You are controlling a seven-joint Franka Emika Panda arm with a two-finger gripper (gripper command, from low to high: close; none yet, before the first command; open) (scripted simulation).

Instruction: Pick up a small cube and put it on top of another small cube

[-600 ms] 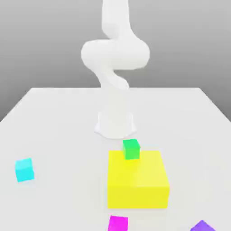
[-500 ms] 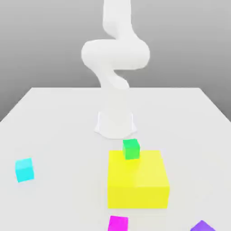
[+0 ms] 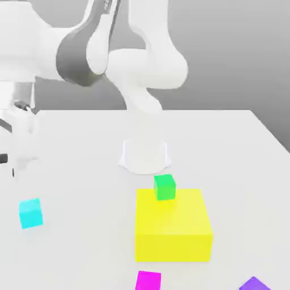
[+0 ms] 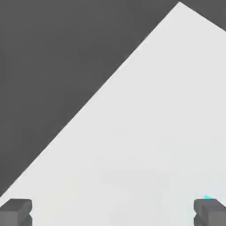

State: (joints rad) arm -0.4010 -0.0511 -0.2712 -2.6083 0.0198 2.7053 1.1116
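Though the claw (image 4: 113, 212) stands open and empty, above table (image 3: 102, 198): cyan cube (image 3: 31, 213), one, below it, unlifted; stacking outstanding.

The small cyan cube (image 3: 31, 213), the small green cube (image 3: 165, 187), the small magenta cube (image 3: 148, 281) and the purple block (image 3: 254, 284) at the near edge of the table (image 3: 90, 170) present plain, smooth faces with a plastic-like look; the large yellow block (image 3: 173, 226) has the same smooth, untextured finish. The tabletop surface appears smooth and matt out to its far edge and corners. The arm (image 3: 146, 68) shows smooth white plastic-like housings with a dark grey band, while the gripper fingertips (image 4: 15, 211) appear dark grey and matt, their exact material indeterminate.
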